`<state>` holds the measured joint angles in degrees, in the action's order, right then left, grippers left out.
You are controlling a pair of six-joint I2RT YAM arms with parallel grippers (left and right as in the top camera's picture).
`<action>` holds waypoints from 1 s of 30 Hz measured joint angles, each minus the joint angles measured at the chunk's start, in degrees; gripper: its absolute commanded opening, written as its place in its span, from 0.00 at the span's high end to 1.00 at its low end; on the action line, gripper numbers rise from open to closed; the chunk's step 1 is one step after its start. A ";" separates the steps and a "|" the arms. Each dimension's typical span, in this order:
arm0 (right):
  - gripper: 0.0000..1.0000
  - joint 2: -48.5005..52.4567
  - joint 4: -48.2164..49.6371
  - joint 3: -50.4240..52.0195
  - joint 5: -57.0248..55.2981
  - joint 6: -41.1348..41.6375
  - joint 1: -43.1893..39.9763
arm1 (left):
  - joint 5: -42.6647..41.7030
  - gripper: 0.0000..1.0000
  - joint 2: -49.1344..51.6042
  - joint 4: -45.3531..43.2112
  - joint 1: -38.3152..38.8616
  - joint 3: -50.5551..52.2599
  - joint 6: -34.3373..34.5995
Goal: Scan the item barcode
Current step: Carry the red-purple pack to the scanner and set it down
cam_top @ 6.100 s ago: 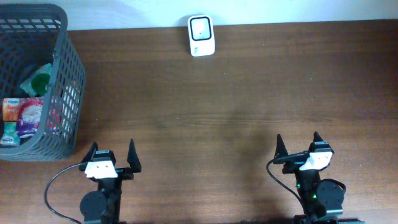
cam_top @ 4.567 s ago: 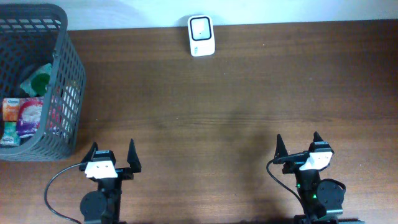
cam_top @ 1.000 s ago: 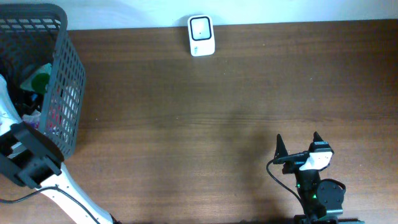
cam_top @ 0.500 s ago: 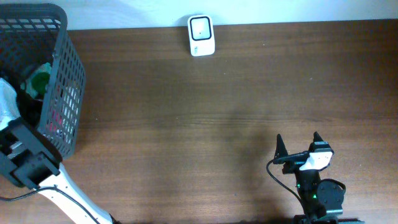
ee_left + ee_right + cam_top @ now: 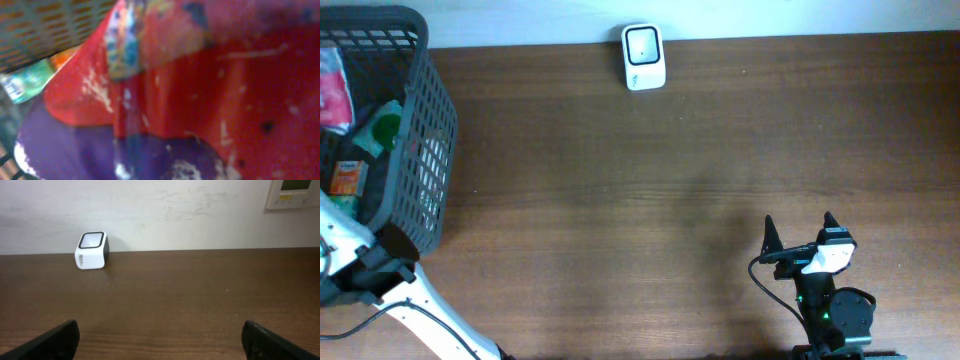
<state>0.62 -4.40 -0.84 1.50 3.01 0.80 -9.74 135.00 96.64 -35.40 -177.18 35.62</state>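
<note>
Two arms at a brown wooden table (image 5: pixel 670 200). A grey mesh basket (image 5: pixel 422 150) stands at the far left corner. A white scanner (image 5: pixel 643 57) with a pale, dark-framed window sits at the far edge, a little left of middle.

Left arm (image 5: pixel 375 272) reaches from the near left corner up into the basket. The left hand is clenched, its fingers hidden in both views. A red packet (image 5: pixel 210 100) fills the left wrist view, pressed close, so it looks gripped. It is red with white flecks, has a multicolour patch near its top and is purple along the bottom. The print is blurred and nothing can be read. Overhead, the same packet shows over the basket's far left side, at the picture edge.

A green packet (image 5: pixel 382 128) and an orange packet (image 5: pixel 348 178) also lie in the basket; their labels are too small to read.

Right hand (image 5: pixel 799 228) is at the near edge, right side, with its fingers spread wide and nothing between them. It faces the far edge and is well apart from the scanner.

Small dark lettering on the scanner's side is not legible from the right wrist view. A white wall panel (image 5: pixel 295 192) with a dark display is on the wall behind the table; its writing is too small to read.
</note>
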 measured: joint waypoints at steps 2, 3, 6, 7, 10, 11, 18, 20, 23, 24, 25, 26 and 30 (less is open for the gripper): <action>0.01 0.00 -0.02 0.00 0.00 0.02 0.00 | -5.75 1.00 -0.83 -1.90 0.02 -1.60 0.00; 0.01 0.00 0.00 0.00 0.00 0.02 0.00 | -9.70 1.00 -1.29 -3.02 0.11 -1.66 0.00; 0.01 0.00 0.00 0.00 -0.02 0.04 0.00 | -21.62 1.00 -1.60 -4.70 2.93 -1.66 0.02; 0.01 0.00 0.00 0.00 0.00 0.02 0.00 | -24.06 1.00 -1.60 -4.74 5.64 -1.66 0.00; 0.01 0.00 0.00 0.00 0.00 0.04 0.00 | -26.93 0.94 -1.60 -6.80 15.74 -1.66 -2.78; 0.01 0.02 0.00 0.00 0.00 0.02 0.00 | -26.29 0.96 -1.60 -7.26 19.30 -1.66 -4.15; 0.01 0.00 0.00 0.00 0.00 0.07 0.00 | -1.60 0.94 -1.92 -6.29 50.07 7.34 -8.22; 0.01 0.02 0.00 0.00 0.00 0.02 0.00 | 6.43 0.95 -2.05 -8.85 57.53 15.17 -8.63; 0.01 0.02 0.00 0.00 0.00 0.02 0.00 | 15.91 0.94 -1.92 -15.13 65.35 28.11 -8.90; 0.01 0.00 0.00 0.00 0.00 0.04 0.00 | 18.34 0.93 -1.92 -17.53 67.34 32.54 -9.03; 0.01 0.00 0.00 0.00 0.00 0.02 0.00 | 19.96 0.92 -1.86 -19.21 68.76 36.15 -9.05; 0.01 0.02 0.00 0.00 0.00 0.02 0.00 | 20.87 0.91 -1.88 -20.83 69.42 38.69 -9.05; 0.01 0.00 0.00 0.00 0.00 0.00 0.00 | 23.10 0.76 -1.92 -27.23 70.31 50.05 -9.18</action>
<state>0.62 -4.40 -0.84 1.50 3.01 0.80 13.37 133.08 69.41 34.92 -127.13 26.44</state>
